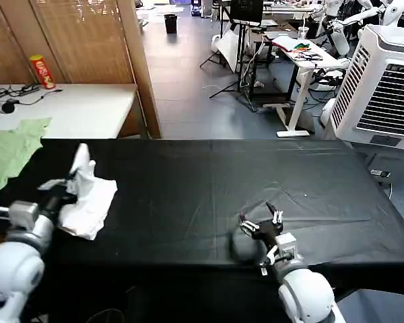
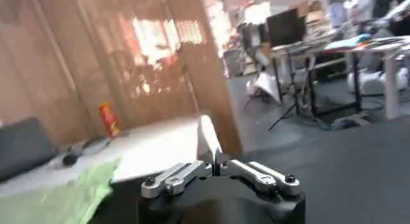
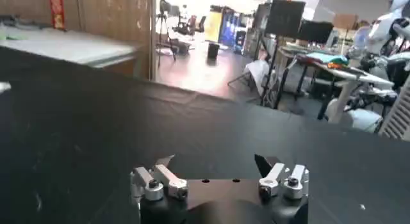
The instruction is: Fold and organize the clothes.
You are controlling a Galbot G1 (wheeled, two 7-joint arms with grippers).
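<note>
The left gripper (image 1: pixel 76 176) pinches the white T-shirt (image 1: pixel 87 200) — a crumpled bundle hanging over the black table (image 1: pixel 209 195) at its left end. Folding looks barely begun. The right gripper (image 1: pixel 262 223) rests empty — jaws spread.

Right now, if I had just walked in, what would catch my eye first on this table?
The crumpled white T-shirt at the left end of the black table, pinched and lifted by the left gripper. Next, the right gripper, open, hovering empty low over the cloth near the front edge. A light green garment lies beyond the far left corner.
</note>
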